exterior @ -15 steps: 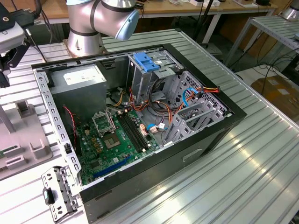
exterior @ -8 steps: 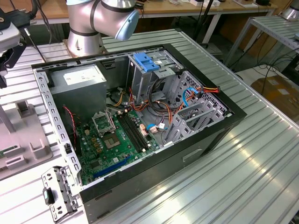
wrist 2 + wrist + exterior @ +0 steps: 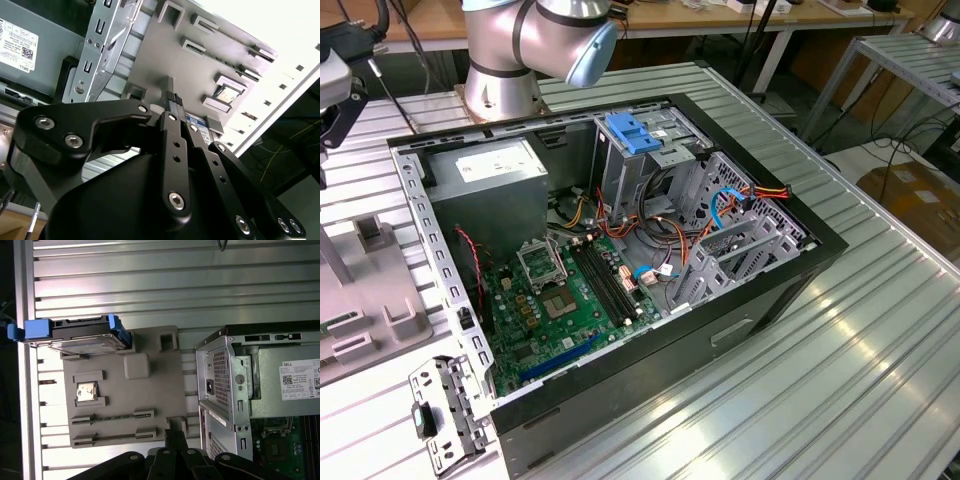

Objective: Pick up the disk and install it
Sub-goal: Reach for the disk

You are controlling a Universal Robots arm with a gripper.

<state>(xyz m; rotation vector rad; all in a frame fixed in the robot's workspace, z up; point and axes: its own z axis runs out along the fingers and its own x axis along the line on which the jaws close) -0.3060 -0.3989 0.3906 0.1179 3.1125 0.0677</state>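
Observation:
In the first wrist view the disk (image 3: 75, 335) stands on its edge at the far end of a grey fixture plate (image 3: 120, 390). It is a flat metal drive framed by blue plastic rails. My gripper (image 3: 175, 439) hovers over the opposite end of that plate, near its slotted holders and well apart from the disk. In the second wrist view the two black fingers (image 3: 170, 120) lie pressed together, and the gripper (image 3: 173, 98) is shut with nothing between the tips.
The open computer case (image 3: 760, 290) lies on the ribbed metal table (image 3: 880, 360), with a motherboard (image 3: 570, 295), a grey power supply (image 3: 490, 180), cables and a blue bracket (image 3: 632, 132) over the drive cage. The arm's base (image 3: 500, 70) stands behind it.

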